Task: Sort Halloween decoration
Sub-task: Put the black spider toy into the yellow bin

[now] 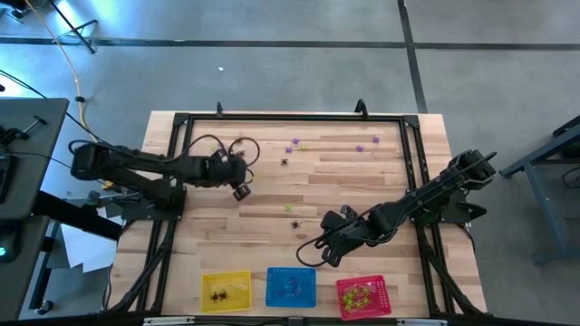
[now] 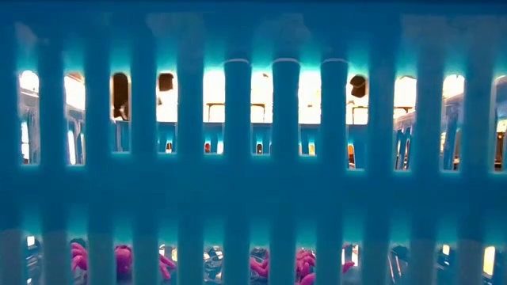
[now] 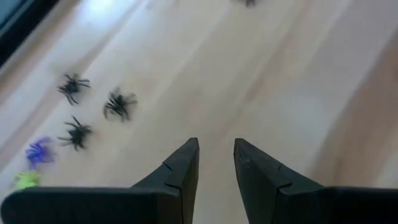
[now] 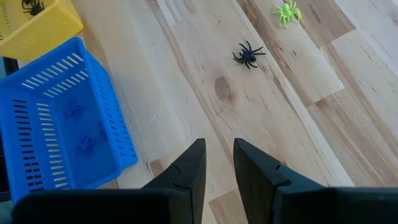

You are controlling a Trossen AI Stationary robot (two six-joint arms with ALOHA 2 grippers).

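Two dark grippers hang over the pale planked wooden surface point(image 1: 362, 181), each with its fingers a narrow gap apart and nothing between them. Ahead of the left gripper point(image 3: 216, 155) lies a wide stretch of bare smooth wood; off to one side of it three tiny black spiky spider trinkets point(image 3: 118, 104) sit loose, with a purple one point(image 3: 38, 150) and a yellow-green one point(image 3: 26, 180) just beyond them, near the surface's black-framed edge. The right gripper point(image 4: 219, 154) hovers just beside the square blue plastic mesh basket point(image 4: 59, 124), which holds faint purple trinkets; the slatted wall leaves little room on that side, while open boards run forward to a lone black spider trinket point(image 4: 249, 55) and, farther on, a yellow-green spider trinket point(image 4: 287, 12). A corner of the square yellow mesh basket point(image 4: 43, 25) shows beyond the blue one, black trinkets inside. From above, a square red mesh basket point(image 1: 363, 296) with yellow-green trinkets stands along the near edge beside the other two, and more purple trinkets point(image 1: 293, 144) lie scattered toward the far edge.
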